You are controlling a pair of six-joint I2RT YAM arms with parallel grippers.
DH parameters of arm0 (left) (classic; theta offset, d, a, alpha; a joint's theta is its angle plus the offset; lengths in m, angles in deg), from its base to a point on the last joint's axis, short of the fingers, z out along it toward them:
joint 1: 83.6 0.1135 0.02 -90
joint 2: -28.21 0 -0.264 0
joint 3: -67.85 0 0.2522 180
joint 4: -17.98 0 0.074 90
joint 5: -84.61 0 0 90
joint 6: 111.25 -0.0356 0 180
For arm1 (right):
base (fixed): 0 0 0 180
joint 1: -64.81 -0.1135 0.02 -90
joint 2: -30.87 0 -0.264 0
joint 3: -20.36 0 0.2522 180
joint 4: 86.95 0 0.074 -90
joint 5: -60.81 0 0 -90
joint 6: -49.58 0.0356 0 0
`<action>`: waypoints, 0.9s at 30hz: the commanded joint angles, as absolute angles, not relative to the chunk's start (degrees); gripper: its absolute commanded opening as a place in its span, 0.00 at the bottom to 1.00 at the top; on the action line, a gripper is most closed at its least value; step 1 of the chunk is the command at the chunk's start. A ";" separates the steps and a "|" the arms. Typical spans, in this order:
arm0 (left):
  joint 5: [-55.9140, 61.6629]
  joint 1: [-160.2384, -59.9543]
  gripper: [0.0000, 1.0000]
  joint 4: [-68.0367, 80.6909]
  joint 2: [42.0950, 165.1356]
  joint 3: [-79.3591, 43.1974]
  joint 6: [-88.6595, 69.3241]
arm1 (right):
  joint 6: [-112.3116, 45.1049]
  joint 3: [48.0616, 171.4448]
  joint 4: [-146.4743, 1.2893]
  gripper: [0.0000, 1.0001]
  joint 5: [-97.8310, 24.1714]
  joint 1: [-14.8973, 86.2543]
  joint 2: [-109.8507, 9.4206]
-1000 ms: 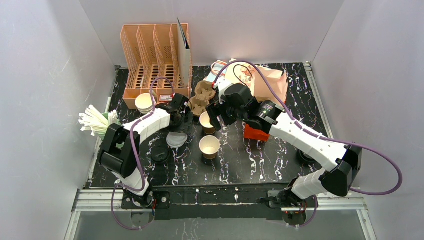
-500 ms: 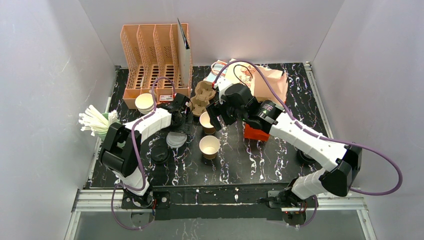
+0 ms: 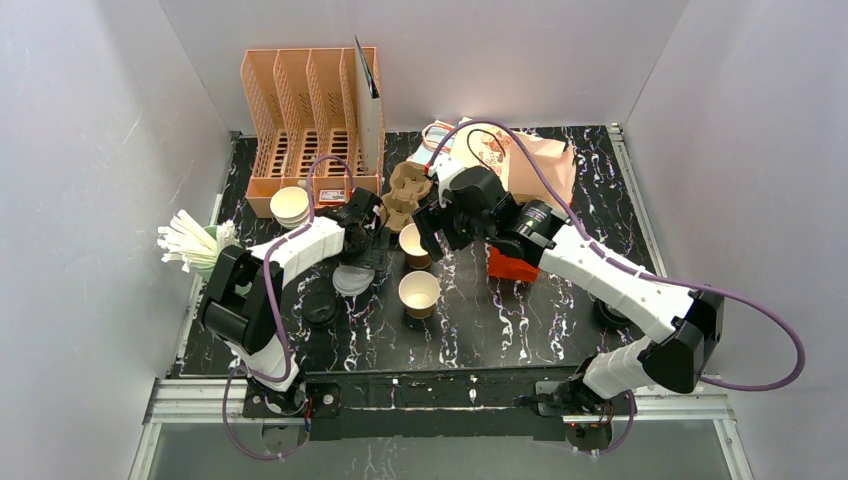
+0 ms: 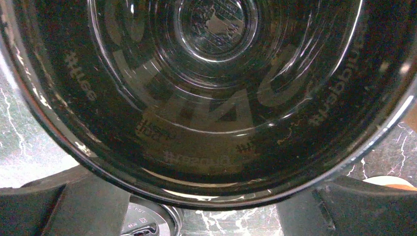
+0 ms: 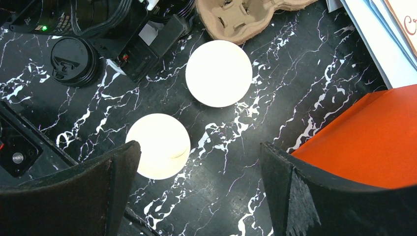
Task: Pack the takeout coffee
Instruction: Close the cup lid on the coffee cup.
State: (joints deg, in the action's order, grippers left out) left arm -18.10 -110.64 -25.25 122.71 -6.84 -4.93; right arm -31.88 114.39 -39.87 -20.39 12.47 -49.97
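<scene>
Edging rightward since a second ago, the left pincer (image 3: 368,240) is still by the stack of clear lids on the table (image 3: 480,320). Left wrist: it is clamped on a dark lid (image 4: 211,98). Right wrist: the right pincer (image 5: 199,157) gapes above the far kraft cup and the near cup (image 5: 158,145).

The tabletop (image 5: 231,147) is glossy black marble-look stone with white veins. The near kraft-paper cup (image 3: 419,293) is matt brown outside and smooth white inside. The cup carrier (image 5: 246,17) is rough moulded pulp. The black lid (image 4: 216,98) is shiny, ridged plastic.
</scene>
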 commanded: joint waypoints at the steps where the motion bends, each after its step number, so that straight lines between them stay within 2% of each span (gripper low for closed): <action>1: -18.29 -111.02 0.94 -27.57 122.57 -7.61 -5.50 | -32.95 116.47 -41.02 0.98 -20.55 12.78 -48.81; 10: -19.43 -111.02 0.81 -27.86 124.82 -9.21 -4.30 | -32.95 116.56 -40.93 0.98 -20.65 12.87 -48.81; 16: -20.28 -111.04 0.77 -29.05 124.04 -10.41 -3.95 | -32.99 116.91 -40.86 0.98 -20.58 12.92 -49.02; 27: -14.71 -111.19 0.77 -39.09 107.15 -11.20 1.54 | -32.77 116.41 -40.62 0.98 -20.59 13.02 -49.02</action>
State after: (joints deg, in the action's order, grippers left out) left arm -17.88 -110.82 -33.21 116.26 -9.83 -1.63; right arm -31.88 114.39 -39.87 -20.39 12.67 -49.97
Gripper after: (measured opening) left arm 0.765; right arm 0.983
